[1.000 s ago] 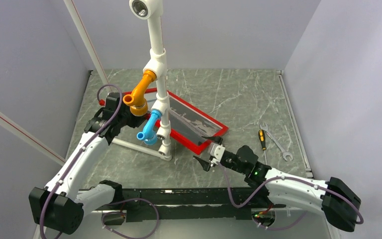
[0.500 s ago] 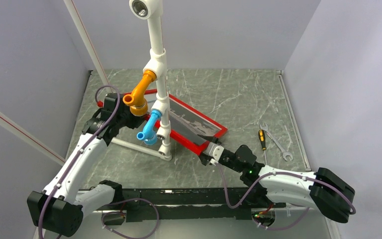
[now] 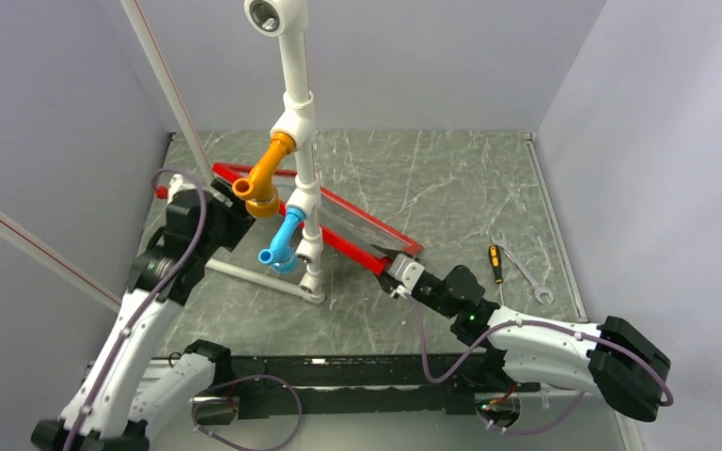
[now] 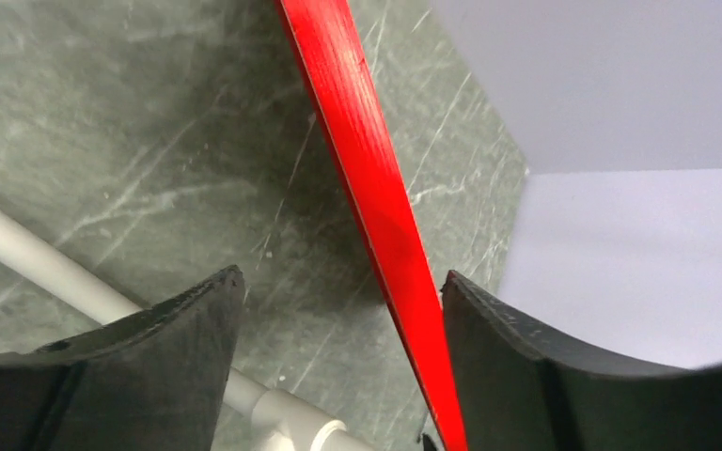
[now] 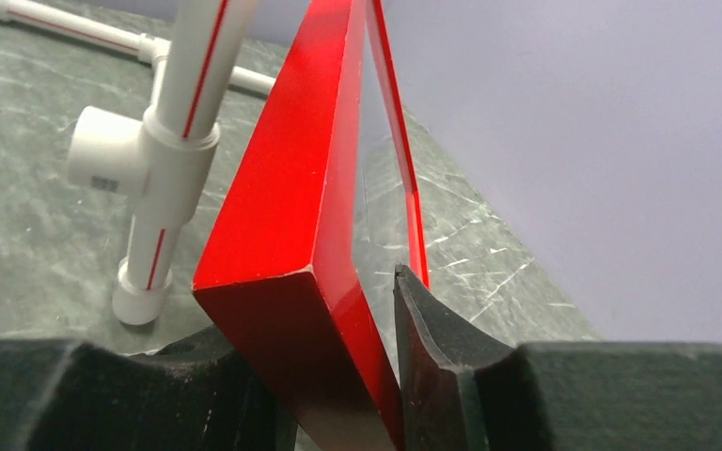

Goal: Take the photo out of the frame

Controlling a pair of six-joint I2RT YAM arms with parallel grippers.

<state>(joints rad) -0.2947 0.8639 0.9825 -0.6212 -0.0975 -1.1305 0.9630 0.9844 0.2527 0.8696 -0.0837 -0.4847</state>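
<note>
The frame (image 3: 362, 254) sits tilted at mid-left of the surface (image 3: 451, 188), not lying flat. It runs from the left arm's wrist at the far left down to the right arm's wrist near the middle. Its near right corner is wedged between the jaws of the right gripper (image 3: 397, 277). In the right wrist view the dark fingers (image 5: 432, 357) press against the red wood from both sides, so the jaws are clamped on that corner. Through the frame's opening that view shows a clear pane with the marbled surface behind it. From above, the inside of the frame reads as a pale grey sheet, and I cannot tell whether that is the photo or where the photo lies. At the other end, the left gripper (image 4: 340, 277) has its jaws well apart, with a red edge of the frame running between them. The edge is close to the right-hand finger and clear of the left-hand one. A white pipe stand (image 3: 299, 122) rises in front of the frame's middle, carrying an orange fitting (image 3: 265, 178) and a blue fitting (image 3: 285, 240). Well apart to the right, a screwdriver (image 3: 495, 263) and a wrench (image 3: 525, 271) lie side by side on the surface.
</note>
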